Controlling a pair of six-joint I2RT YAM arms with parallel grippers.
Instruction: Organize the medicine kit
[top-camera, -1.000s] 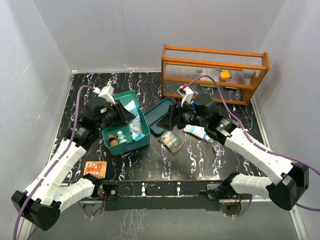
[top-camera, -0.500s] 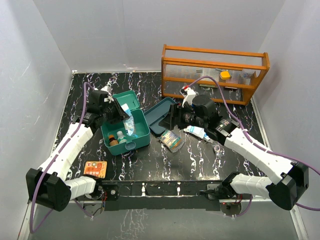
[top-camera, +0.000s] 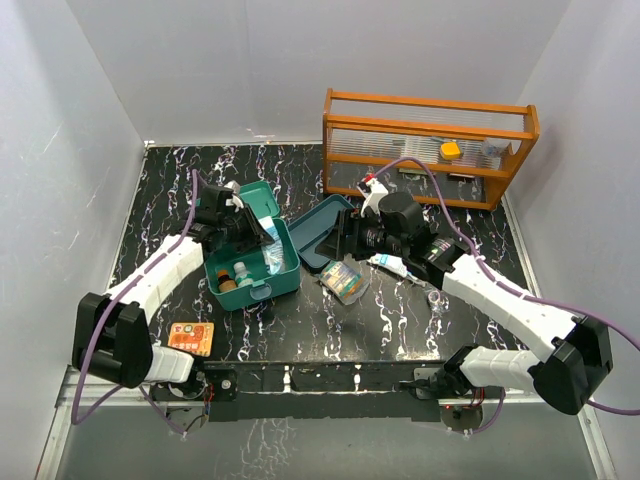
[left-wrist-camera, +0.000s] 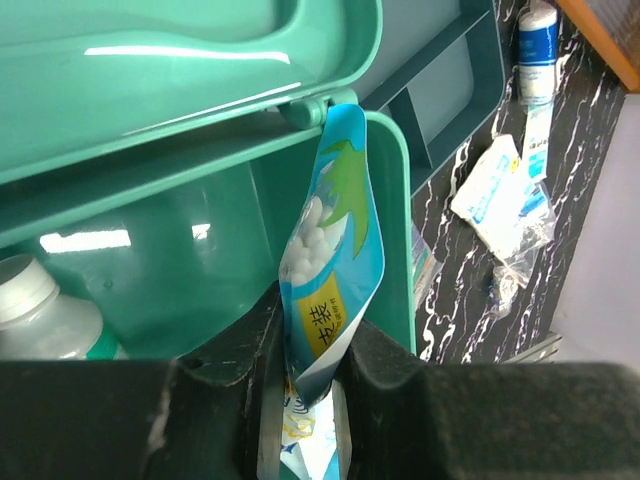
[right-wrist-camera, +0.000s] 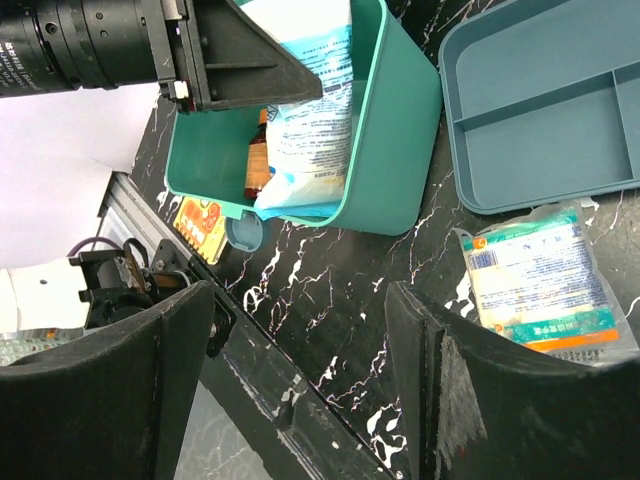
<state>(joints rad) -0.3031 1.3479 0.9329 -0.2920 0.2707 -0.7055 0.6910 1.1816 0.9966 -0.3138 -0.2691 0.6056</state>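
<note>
Medicine kit (top-camera: 252, 272), a teal box, stands on the left half of the black marbled table (top-camera: 400, 320). Its opening faces up, its long axis runs roughly left to right, and its latch side faces the near edge. The hinged lid (top-camera: 246, 194) stands open at the far side. A brown bottle (top-camera: 227, 284) and a white bottle (top-camera: 243, 271) stand upright in the box's left end.

The left tool (top-camera: 258, 232) hangs over the right end of the box. It is closed on a blue-and-white pouch (left-wrist-camera: 335, 250) of white tablets. The pouch reaches into the box and lies against the right wall close to the hinge.

The divided insert tray (top-camera: 322, 232) lies flat on the table just beside the box's right side, with its long axis on a diagonal from near-left to far-right. The right tool (right-wrist-camera: 300, 300) hovers above this tray with its fingers spread wide and nothing between them, apart from the box.

Farther out, a flat printed sachet (top-camera: 345, 282) and a white tube (top-camera: 395, 263) lie on the table. An orange card (top-camera: 190, 338) lies at the near-left, and an orange slatted rack (top-camera: 425, 145) stands at the far-right.
</note>
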